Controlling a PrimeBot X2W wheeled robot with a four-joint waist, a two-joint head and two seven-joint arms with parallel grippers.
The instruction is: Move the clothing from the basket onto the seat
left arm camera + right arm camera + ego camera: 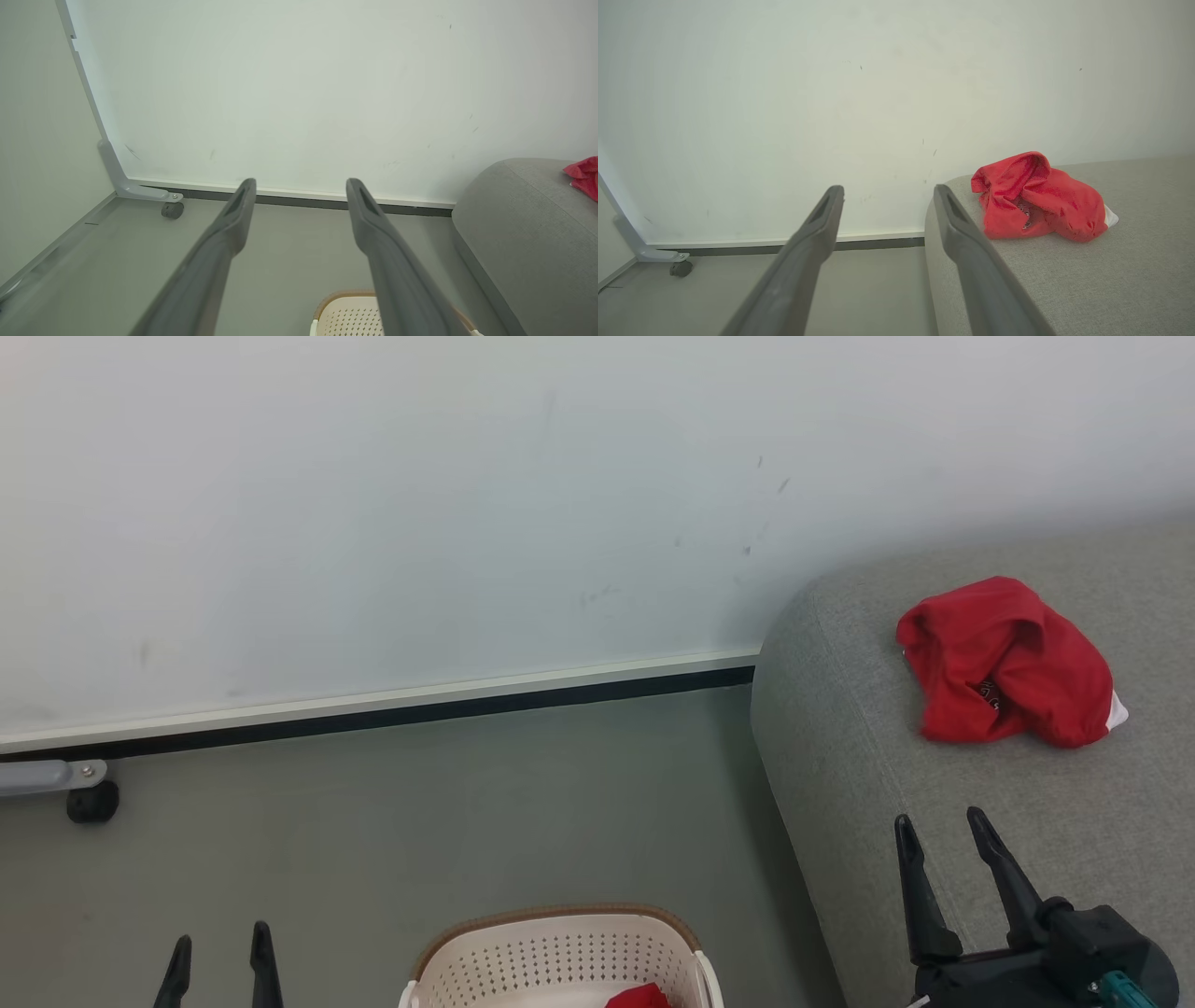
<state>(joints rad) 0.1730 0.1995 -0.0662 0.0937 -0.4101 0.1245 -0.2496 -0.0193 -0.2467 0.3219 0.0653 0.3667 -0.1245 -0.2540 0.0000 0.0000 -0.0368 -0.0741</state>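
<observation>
One crumpled red garment [1006, 665] with a bit of white trim lies on the grey seat [859, 775] at the right; the right wrist view has that garment [1036, 200] on the seat [1111, 280]. A second scrap of red clothing [639, 997] peeks from the cream basket [560, 957] at the bottom edge. My right gripper [941, 831] hovers open and empty over the seat's front, short of the garment. My left gripper [221, 947] is open and empty over the floor, left of the basket. The left wrist view catches the basket [345, 315] rim below my left gripper [301, 186].
A pale wall panel [373, 523] with a dark baseboard runs behind the grey floor [420, 821]. A grey metal foot with a black caster [91, 800] stands at the far left. The seat's rounded corner [514, 224] is close to the right of the basket.
</observation>
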